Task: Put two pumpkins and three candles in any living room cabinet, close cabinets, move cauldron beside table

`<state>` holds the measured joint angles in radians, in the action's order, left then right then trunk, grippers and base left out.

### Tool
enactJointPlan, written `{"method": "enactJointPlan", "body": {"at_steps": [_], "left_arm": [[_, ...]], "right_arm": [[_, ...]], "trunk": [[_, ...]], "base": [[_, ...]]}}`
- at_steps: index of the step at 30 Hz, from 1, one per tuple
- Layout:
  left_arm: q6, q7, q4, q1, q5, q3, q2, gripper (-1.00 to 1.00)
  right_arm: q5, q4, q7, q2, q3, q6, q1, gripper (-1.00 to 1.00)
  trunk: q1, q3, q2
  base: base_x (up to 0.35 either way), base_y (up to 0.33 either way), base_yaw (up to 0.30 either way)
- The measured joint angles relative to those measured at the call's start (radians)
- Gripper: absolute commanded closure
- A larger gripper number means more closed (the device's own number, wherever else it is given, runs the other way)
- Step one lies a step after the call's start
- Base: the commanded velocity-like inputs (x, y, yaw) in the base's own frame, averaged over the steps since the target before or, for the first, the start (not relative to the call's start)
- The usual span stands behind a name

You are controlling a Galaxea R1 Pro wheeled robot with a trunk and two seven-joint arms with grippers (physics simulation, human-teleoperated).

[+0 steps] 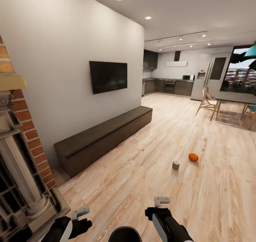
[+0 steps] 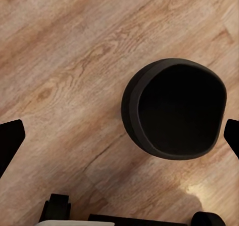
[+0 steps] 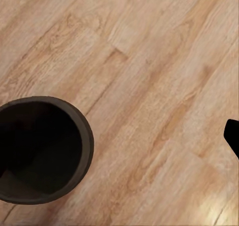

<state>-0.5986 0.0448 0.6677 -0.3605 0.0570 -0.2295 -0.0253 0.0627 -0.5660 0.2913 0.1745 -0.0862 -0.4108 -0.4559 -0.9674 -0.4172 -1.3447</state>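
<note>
In the head view the cabinet (image 1: 103, 138), a long low dark-brown unit, runs along the white wall under the wall TV (image 1: 108, 76), at about 10 o'clock from the robot, with every front shut flush. A brick fireplace (image 1: 21, 156) stands at 9 o'clock.

Out on the light plank floor (image 1: 142, 171) at roughly 1 o'clock sit one orange pumpkin (image 1: 193, 157) and, just beside it on its near-left, a squat grey candle (image 1: 176, 165); the two are close but apart.

The black cauldron (image 1: 124, 234) stands on the floor at 12 o'clock, right between the two arms, its rim cut by the frame edge. The left wrist view looks down into its dark open mouth (image 2: 174, 115), and the right wrist view catches its flared rim (image 3: 42, 151).

The left gripper (image 1: 81, 213) hangs over the cauldron, fingers (image 2: 11, 141) spread wide and holding nothing. The right gripper (image 1: 160, 203) seems empty too, but too little of it shows to tell how far it is spread.

A dining table (image 1: 236, 98) with wooden chairs (image 1: 208, 103) stands far off at 2 o'clock.
</note>
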Motion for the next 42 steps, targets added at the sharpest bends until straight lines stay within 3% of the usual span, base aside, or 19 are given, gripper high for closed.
{"method": "enactJointPlan", "body": {"at_steps": [5, 9, 21, 26, 37, 42], "left_arm": [[-0.001, 0.0, -0.002, 0.0, 0.002, 0.0, 0.0, -1.0], [-0.001, 0.0, -0.002, 0.0, 0.004, -0.001, 0.0, -1.0], [0.003, 0.001, -0.031, -0.001, 0.006, -0.001, -0.009, -1.0], [0.038, 0.001, -0.033, 0.0, 0.006, -0.001, -0.012, -1.0], [0.05, 0.001, -0.035, 0.0, 0.006, -0.001, -0.015, -1.0], [0.051, 0.001, -0.036, 0.0, 0.006, -0.001, -0.024, -1.0]], "right_arm": [[0.134, -0.015, -0.012, 0.0, -0.005, -0.061, -0.024, -1.0], [0.169, -0.019, -0.016, 0.0, -0.007, -0.092, -0.028, -1.0], [0.174, -0.02, -0.061, 0.0, -0.014, -0.068, -0.027, -1.0], [0.174, -0.019, -0.063, 0.0, -0.015, -0.065, -0.027, -1.0], [0.175, -0.019, -0.064, 0.0, -0.097, -0.075, -0.029, -1.0], [0.174, -0.018, -0.064, 0.0, -0.105, -0.08, -0.029, -1.0]], "trunk": [[-0.019, -0.016, -0.035], [-0.035, -0.028, -0.063], [-0.081, -0.066, -0.147], [-0.1, -0.081, -0.182], [-0.142, -0.116, -0.259], [-0.161, -0.132, -0.294]], "base": [[0.0, 0.0, 0.0], [0.0, 0.0, 0.0], [0.0, 0.0, 0.0], [0.0, 0.0, 0.0], [0.0, 0.0, 0.0], [0.0, 0.0, 0.0]]}}
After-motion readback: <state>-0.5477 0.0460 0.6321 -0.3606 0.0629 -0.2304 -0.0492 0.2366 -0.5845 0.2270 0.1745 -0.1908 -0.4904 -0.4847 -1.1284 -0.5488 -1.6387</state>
